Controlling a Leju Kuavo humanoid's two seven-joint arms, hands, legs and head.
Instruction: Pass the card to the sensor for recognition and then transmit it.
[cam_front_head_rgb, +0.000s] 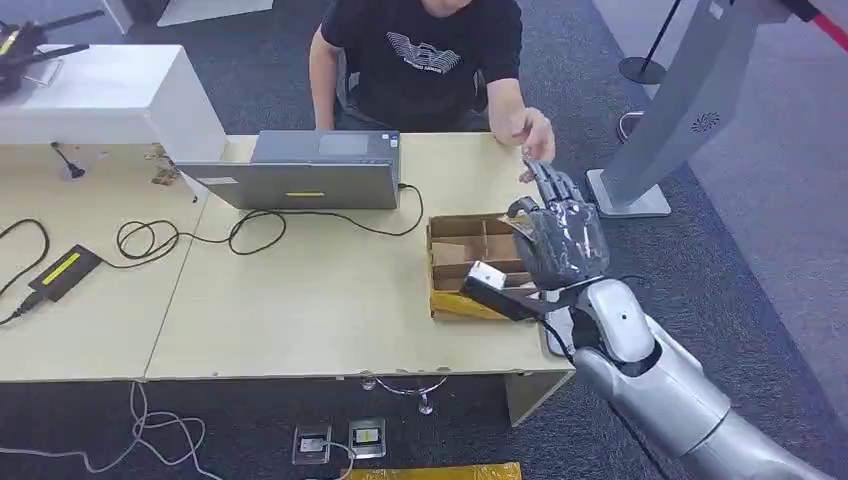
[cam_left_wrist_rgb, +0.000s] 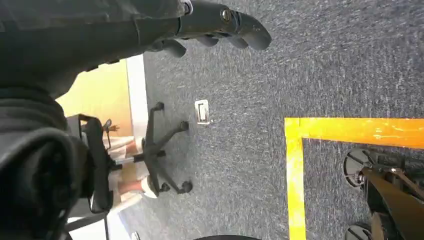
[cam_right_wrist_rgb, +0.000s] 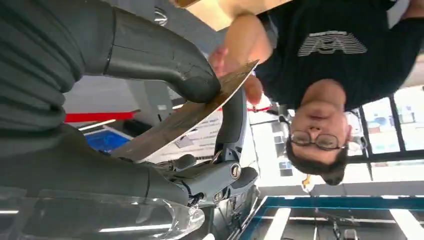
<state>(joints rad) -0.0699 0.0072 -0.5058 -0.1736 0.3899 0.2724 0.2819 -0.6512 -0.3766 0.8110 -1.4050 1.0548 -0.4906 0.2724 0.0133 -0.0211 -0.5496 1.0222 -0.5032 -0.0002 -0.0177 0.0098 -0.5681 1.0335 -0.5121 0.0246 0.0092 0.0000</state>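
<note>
While the card (cam_right_wrist_rgb: 195, 112) sits pinched between the thick thumb and the darker fingers of the right hand (cam_front_head_rgb: 562, 232), its free end points straight at the person's hand (cam_front_head_rgb: 530, 130), which reaches in from across the table (cam_front_head_rgb: 300, 300) and, in the right wrist view, looks to be touching or nearly touching that far edge. The card's long axis runs from the robot's palm outward toward the person, so the handover seems to hinge on that last small gap closing. The right hand hangs above the cardboard box (cam_front_head_rgb: 470, 262), at and beyond its right side. The left hand (cam_left_wrist_rgb: 220, 25) is down by the carpet, fingers open and holding nothing, well apart from the box.
</note>
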